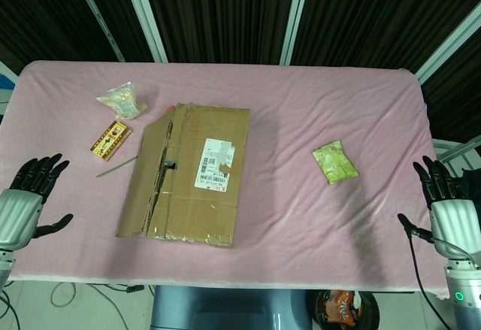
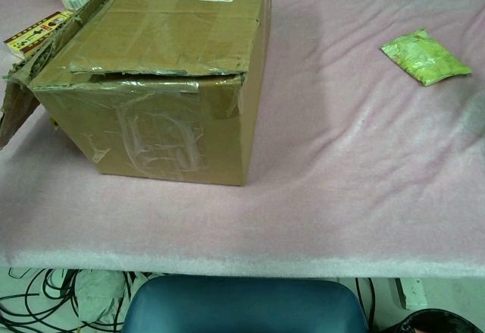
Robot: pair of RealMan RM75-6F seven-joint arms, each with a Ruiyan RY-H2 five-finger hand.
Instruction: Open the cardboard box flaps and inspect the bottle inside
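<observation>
Fingers on both hands are spreading wide, holding nothing. Left hand point(image 1: 21, 208) is hovering at the counter's near-left edge, well apart from the box point(image 1: 194, 174). Right hand point(image 1: 449, 217) is sitting at the near-right edge, cable trailing off it. Neither hand is showing in the chest view.

Box is resting left of centre on the counter point(image 1: 301, 112). Right top flap is lying flat and carrying a white shipping label point(image 1: 215, 164) with barcodes; print is too small to read. Left flap point(image 1: 143, 187) is hanging loose, tilting down outward over the left side, with a torn edge showing in the chest view. Clear tape is peeling across the front face point(image 2: 155, 139). Bottle isn't visible; cannot tell what's inside.

Other items: green packet point(image 1: 334, 161) lying right of the box, well apart; clear bag point(image 1: 120, 99) near the far-left; small red-and-yellow printed carton point(image 1: 110, 139) just left of the box, text unreadable; thin stick point(image 1: 115, 167) lying between the carton and the box.

Pink wrinkled cloth is covering the counter. Dark slatted panels with white frames are running behind it. Blue chair back point(image 2: 242, 306) is showing below the near edge, cables on the floor beside it.
</observation>
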